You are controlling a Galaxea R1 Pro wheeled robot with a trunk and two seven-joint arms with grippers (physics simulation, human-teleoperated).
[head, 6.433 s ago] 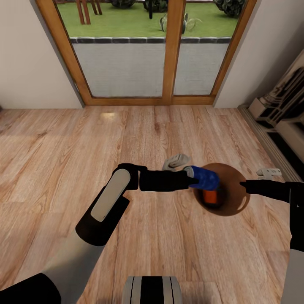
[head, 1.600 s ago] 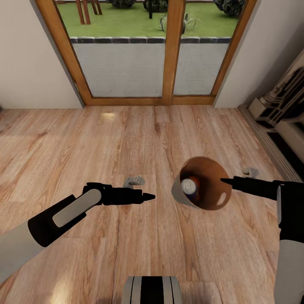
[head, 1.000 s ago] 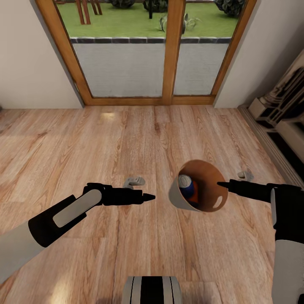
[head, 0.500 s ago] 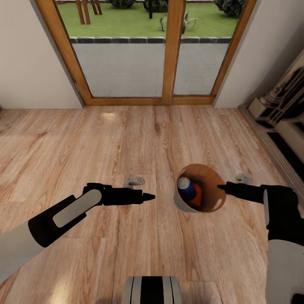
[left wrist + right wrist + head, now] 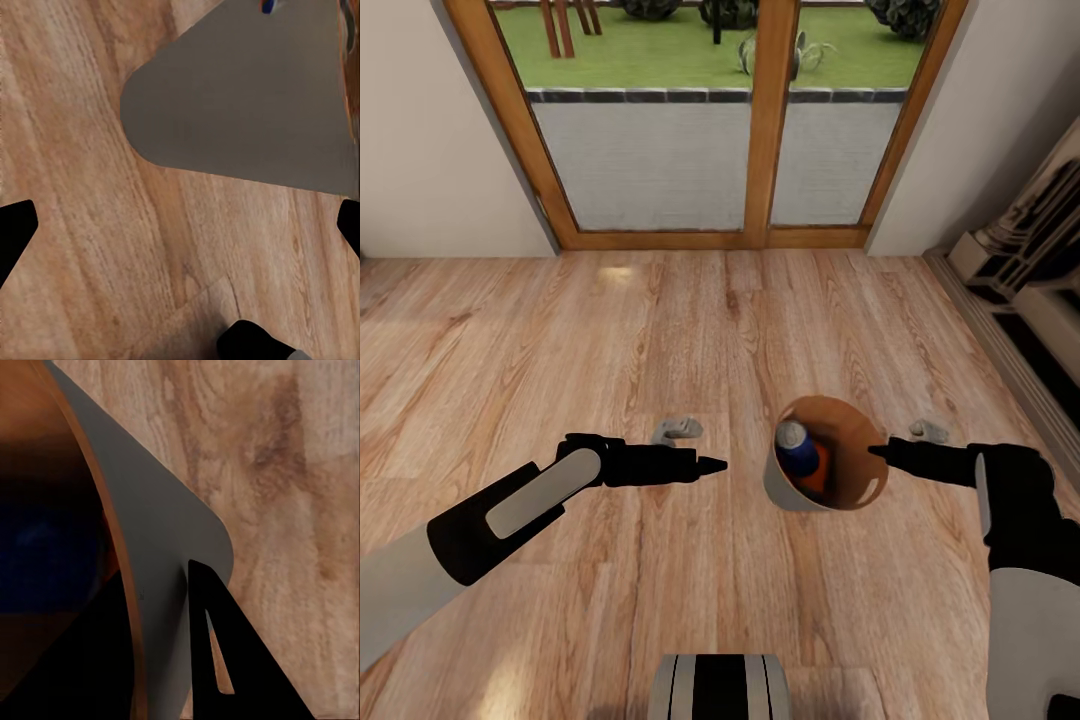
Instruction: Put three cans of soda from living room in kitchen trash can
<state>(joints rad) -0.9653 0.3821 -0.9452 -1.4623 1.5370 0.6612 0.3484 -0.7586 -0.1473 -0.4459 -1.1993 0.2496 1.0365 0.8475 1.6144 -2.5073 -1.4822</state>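
Bin held by rim over wood floor, cans partly hidden inside.
Right gripper (image 5: 873, 452) pinches bin (image 5: 857, 480) rim; blue can (image 5: 797, 448) and an orange can (image 5: 819, 476) show inside. Left gripper (image 5: 718, 465) beside bin, apart, its state unclear.

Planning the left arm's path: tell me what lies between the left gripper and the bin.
In the head view, only bare wood floor lies between the left gripper and the bin.
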